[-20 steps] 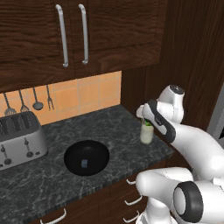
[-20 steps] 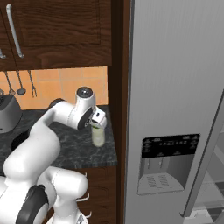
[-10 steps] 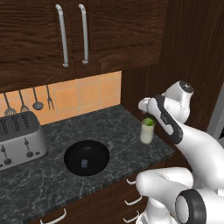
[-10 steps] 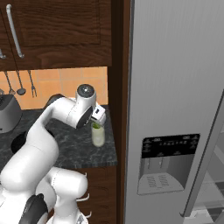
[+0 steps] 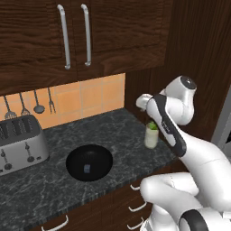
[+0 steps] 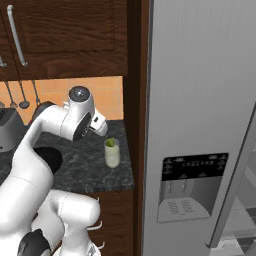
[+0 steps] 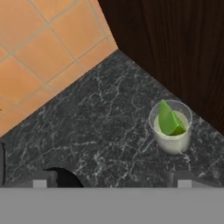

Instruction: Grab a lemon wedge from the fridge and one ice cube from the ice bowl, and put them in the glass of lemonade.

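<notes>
Near the right end of the dark marbled surface (image 5: 54, 189), by the wood panel, you see the small clear glass of lemonade (image 7: 171, 128) upright. The yellowish-green lemon wedge (image 7: 169, 120) stands in it, long axis near vertical, tip up above the rim. Your jaws are spread wide, empty. A tiny pale ice cube (image 5: 86, 168) lies inside the glossy black bowl (image 5: 89, 162).

A silver four-slot toaster (image 5: 20, 145) sits on a dark marble worktop (image 5: 117, 131). Utensils (image 5: 28, 103) hang against orange tiles (image 5: 92, 97), beneath dark wood cabinets (image 5: 72, 34) with bar handles.
</notes>
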Robot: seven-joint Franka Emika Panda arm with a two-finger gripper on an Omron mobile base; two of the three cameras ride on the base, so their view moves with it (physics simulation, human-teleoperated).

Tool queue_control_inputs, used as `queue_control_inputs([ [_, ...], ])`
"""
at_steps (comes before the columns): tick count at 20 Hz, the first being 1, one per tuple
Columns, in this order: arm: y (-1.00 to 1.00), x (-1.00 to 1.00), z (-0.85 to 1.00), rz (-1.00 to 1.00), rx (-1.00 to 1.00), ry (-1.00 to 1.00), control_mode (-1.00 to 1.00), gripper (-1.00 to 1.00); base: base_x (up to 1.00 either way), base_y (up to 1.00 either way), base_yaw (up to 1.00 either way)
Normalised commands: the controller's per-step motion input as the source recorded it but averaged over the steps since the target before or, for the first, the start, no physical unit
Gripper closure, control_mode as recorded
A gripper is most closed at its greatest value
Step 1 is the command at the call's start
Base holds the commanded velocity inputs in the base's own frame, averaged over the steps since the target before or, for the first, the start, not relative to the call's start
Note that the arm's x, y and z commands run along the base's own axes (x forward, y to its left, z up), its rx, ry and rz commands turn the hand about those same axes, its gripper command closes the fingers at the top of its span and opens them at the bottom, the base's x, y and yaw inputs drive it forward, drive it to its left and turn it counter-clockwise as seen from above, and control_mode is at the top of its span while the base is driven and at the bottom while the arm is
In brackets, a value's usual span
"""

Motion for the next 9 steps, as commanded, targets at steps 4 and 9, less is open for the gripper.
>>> queue_control_inputs([
  [4,0.75,-0.27,0.23,-0.04,0.00,-0.04,-1.00,-1.00,0.00,0.00,0.00],
  [9,0.50,-0.55,0.27,-0.03,0.03,-0.08,-1.00,-1.00,0.00,0.00,0.00],
])
